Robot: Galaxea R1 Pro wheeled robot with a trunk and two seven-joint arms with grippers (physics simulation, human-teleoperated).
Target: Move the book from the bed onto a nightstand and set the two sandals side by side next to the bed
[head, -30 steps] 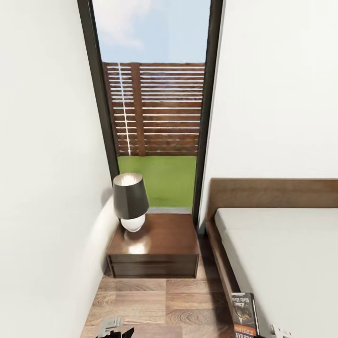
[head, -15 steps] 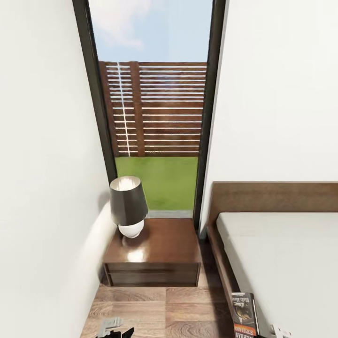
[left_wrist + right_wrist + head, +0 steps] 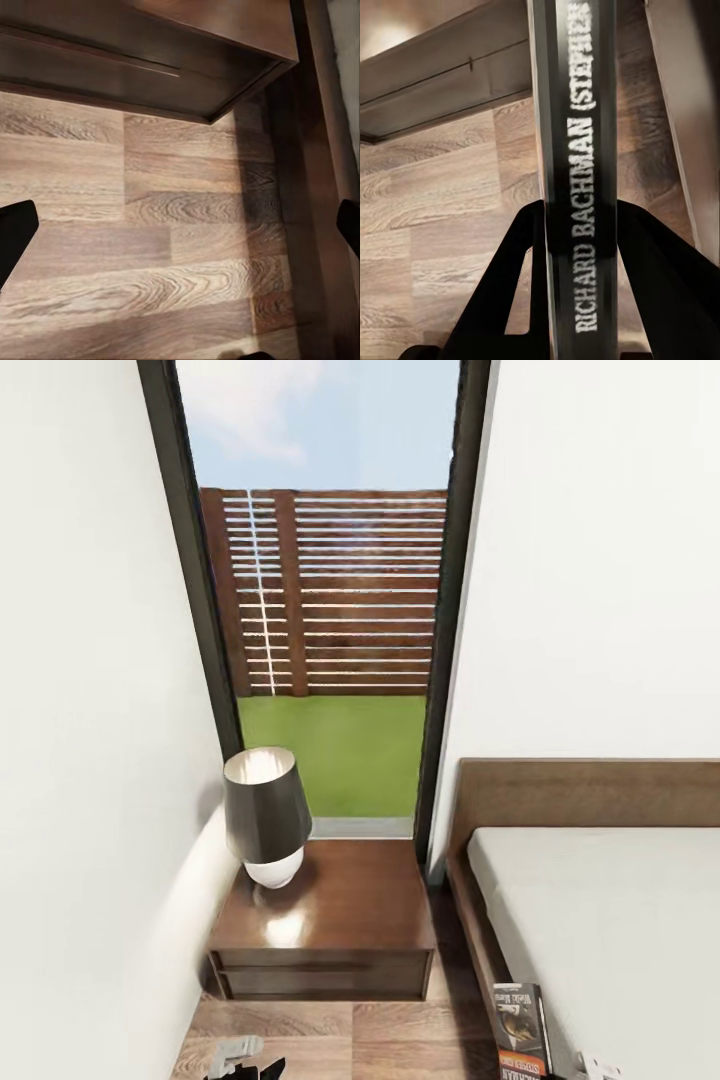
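The book [image 3: 520, 1028], dark with an orange band, hangs at the bed's left edge, low in the head view. Its spine with white lettering [image 3: 579, 172] stands clamped between the black fingers of my right gripper [image 3: 579, 217], which is shut on it. The nightstand [image 3: 340, 908], dark glossy wood with two drawers, stands ahead between the left wall and the bed [image 3: 610, 930]. My left gripper [image 3: 180, 232] hovers open over the wood floor, its fingertips [image 3: 15, 236] far apart, with the nightstand's front [image 3: 150, 52] just beyond. The sandals are out of view.
A lamp [image 3: 265, 815] with a dark shade and white base takes the nightstand's back left corner. A tall dark-framed window [image 3: 330, 660] rises behind it. The white wall [image 3: 90, 760] runs close along the left, and the bed's dark frame [image 3: 315, 150] borders the narrow floor strip.
The whole head view has shifted: the nightstand, lamp and headboard sit lower and larger, so the camera has moved closer. The book and both grippers keep their places in the picture.
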